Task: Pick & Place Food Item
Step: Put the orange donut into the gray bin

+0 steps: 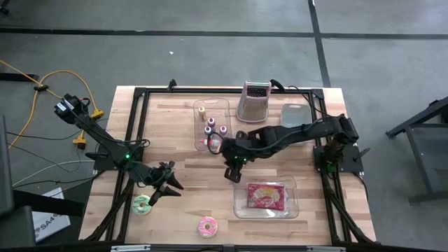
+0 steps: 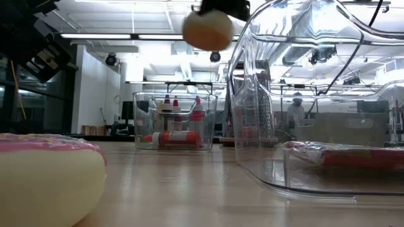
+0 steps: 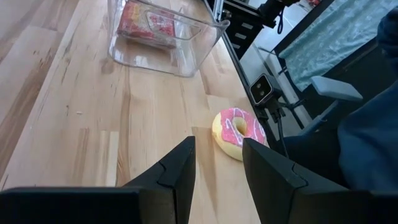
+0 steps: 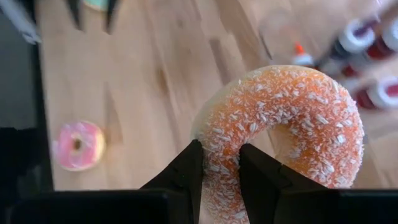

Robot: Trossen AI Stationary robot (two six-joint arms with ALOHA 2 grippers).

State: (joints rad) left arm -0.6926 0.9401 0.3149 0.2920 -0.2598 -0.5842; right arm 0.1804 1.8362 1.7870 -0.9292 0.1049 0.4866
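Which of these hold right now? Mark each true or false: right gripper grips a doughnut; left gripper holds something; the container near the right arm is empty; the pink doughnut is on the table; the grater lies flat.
1. The right gripper is shut on an orange doughnut with white sprinkles, lifted off the table. True.
2. The left gripper holds a doughnut. False: its fingers are apart with nothing between them; a green-frosted doughnut lies on the wood just beside it.
3. The clear plastic container near the right arm is empty. False: a red and pink food packet lies in it.
4. The pink-frosted doughnut rests on the wooden table. True.
5. The metal box grater lies flat. False: it stands upright.
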